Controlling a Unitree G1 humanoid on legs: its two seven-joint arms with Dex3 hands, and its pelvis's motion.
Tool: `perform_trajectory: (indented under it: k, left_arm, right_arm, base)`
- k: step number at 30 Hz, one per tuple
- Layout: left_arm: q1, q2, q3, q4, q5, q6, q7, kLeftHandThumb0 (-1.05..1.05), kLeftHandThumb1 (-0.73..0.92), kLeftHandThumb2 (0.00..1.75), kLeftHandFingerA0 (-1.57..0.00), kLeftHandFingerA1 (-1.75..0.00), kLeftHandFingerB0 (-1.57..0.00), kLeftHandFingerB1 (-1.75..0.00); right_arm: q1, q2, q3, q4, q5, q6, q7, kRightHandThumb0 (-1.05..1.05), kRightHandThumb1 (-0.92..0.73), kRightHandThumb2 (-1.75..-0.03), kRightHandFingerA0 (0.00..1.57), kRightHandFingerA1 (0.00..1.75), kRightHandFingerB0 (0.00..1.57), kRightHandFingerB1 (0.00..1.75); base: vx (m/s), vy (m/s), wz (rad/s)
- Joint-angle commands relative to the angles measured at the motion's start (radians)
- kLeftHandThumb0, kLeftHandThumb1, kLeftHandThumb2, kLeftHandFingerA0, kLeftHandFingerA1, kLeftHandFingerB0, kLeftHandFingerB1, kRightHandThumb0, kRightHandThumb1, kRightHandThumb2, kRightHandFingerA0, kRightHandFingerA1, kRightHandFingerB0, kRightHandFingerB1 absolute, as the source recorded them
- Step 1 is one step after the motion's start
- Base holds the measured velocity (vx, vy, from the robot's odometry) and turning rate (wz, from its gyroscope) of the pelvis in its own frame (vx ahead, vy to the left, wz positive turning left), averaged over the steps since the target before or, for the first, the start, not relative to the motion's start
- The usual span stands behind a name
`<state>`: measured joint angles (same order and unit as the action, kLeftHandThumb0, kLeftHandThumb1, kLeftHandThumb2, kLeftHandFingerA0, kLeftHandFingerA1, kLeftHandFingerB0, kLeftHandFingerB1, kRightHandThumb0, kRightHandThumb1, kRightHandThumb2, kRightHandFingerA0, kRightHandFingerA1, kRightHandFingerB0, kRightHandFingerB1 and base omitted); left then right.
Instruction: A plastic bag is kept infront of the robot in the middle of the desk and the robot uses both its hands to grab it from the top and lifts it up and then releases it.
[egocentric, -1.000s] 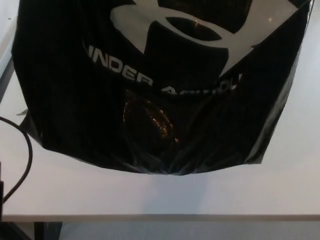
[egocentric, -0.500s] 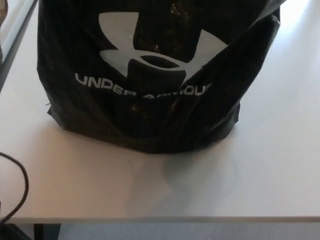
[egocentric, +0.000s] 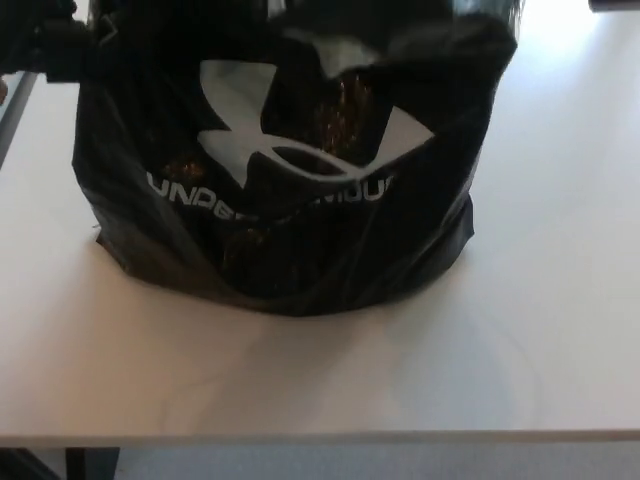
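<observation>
You see the black plastic bag (egocentric: 290, 170) sitting on the white desk (egocentric: 330, 370), in the middle and toward the far side, its base crumpled against the surface and its top reaching the frame's upper edge. A white logo and partly folded lettering face you. At far left, a dark shape that looks like the left hand (egocentric: 55, 45) touches the bag's upper corner; you cannot tell whether its fingers are clenched or released. Only a bit of the right hand shows, at the top right edge.

White desk (egocentric: 560, 330) bears a black plastic bag (egocentric: 290, 200).
</observation>
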<state>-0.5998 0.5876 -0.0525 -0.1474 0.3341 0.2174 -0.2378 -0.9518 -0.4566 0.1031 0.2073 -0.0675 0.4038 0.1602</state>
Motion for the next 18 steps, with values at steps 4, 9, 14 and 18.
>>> perform_trajectory:
  k: [4,9,14,18]
  left_arm:
    - [0.154,0.033,0.048,-0.044,0.041,-0.048,0.029,-0.91,0.92,0.70,-0.35,-0.40,-0.20,-0.29]
    - [0.222,0.059,0.121,-0.058,0.001,-0.097,0.006,-0.87,0.92,0.69,-0.39,-0.39,-0.19,-0.29]
    - [0.347,0.067,0.197,-0.120,-0.044,-0.111,-0.024,-0.86,0.73,1.07,-0.31,-0.50,-0.15,-0.42]
    - [0.481,0.029,0.291,-0.169,-0.137,-0.192,-0.032,-0.81,0.69,1.03,-0.28,-0.50,-0.13,-0.42]
  right_arm:
    - [0.168,-0.023,-0.074,-0.172,0.036,0.030,0.077,-0.79,-0.65,-0.61,0.00,0.35,0.00,0.00]
    - [0.283,-0.029,-0.110,-0.320,0.022,0.006,0.073,-0.95,-0.57,-0.90,0.08,0.23,0.00,0.04]
    - [0.392,-0.028,-0.158,-0.461,0.055,0.048,0.101,-0.97,-0.59,-0.92,0.03,0.22,0.00,0.04]
    - [0.486,-0.051,-0.165,-0.556,0.019,0.052,0.099,-0.92,-0.58,-0.92,0.07,0.38,0.00,0.00]
  base:
    - [0.00,0.000,0.00]
    - [0.00,0.000,0.00]
    - [0.00,0.000,0.00]
    - [0.00,0.000,0.00]
